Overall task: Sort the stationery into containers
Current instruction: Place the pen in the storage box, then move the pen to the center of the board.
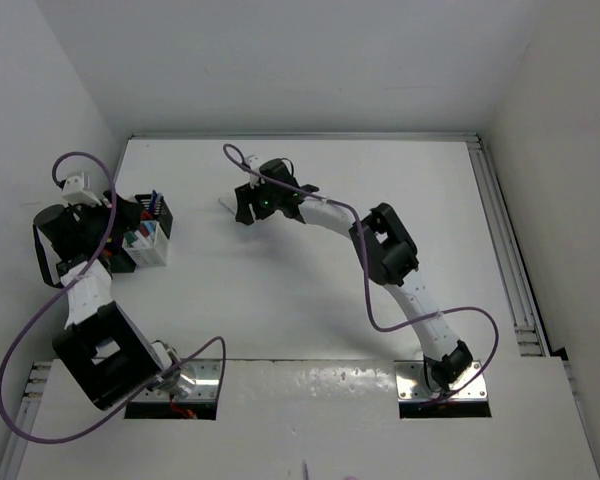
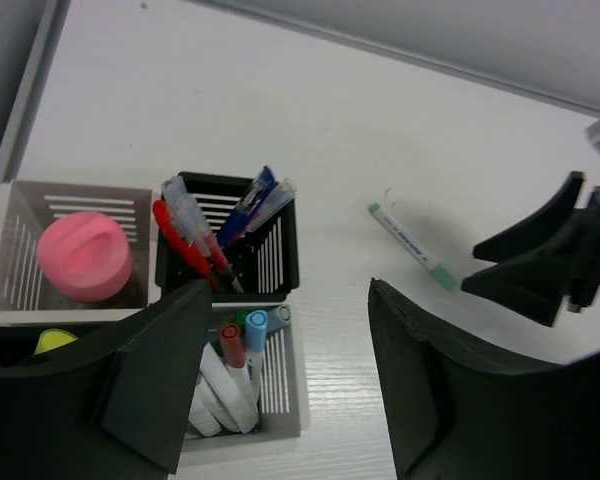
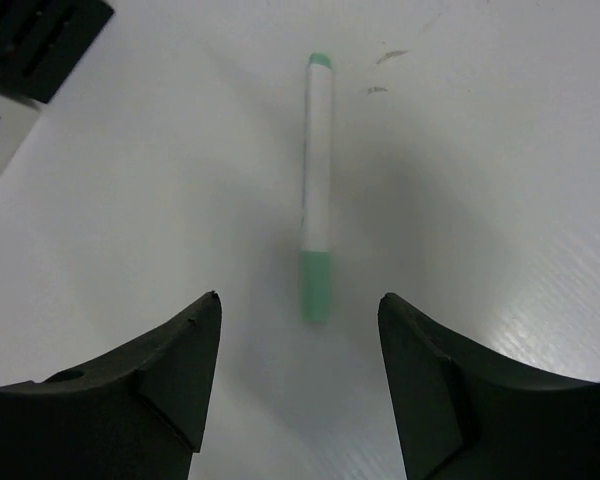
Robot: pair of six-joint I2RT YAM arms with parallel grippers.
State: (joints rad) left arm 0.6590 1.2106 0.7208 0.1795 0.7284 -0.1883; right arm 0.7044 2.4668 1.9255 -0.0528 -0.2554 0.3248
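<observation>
A white marker with a green cap (image 3: 318, 200) lies alone on the table. It also shows in the left wrist view (image 2: 415, 245) and the top view (image 1: 226, 207). My right gripper (image 3: 300, 300) is open and empty just above the marker's capped end, one finger on each side of its line; the top view shows the right gripper (image 1: 244, 208) too. My left gripper (image 2: 290, 290) is open and empty over the holders (image 1: 148, 235). A black holder (image 2: 280, 250) has blue and red pens. A pale holder (image 2: 285, 385) has capped markers. A pink stick (image 2: 84, 256) and a yellow highlighter (image 2: 50, 341) stand in others.
The holders are clustered at the table's left side near the side wall (image 1: 40, 120). The right gripper's fingers (image 2: 535, 270) show in the left wrist view. A metal rail (image 1: 505, 250) runs along the table's right edge. Two holder corners (image 3: 35, 40) show in the right wrist view.
</observation>
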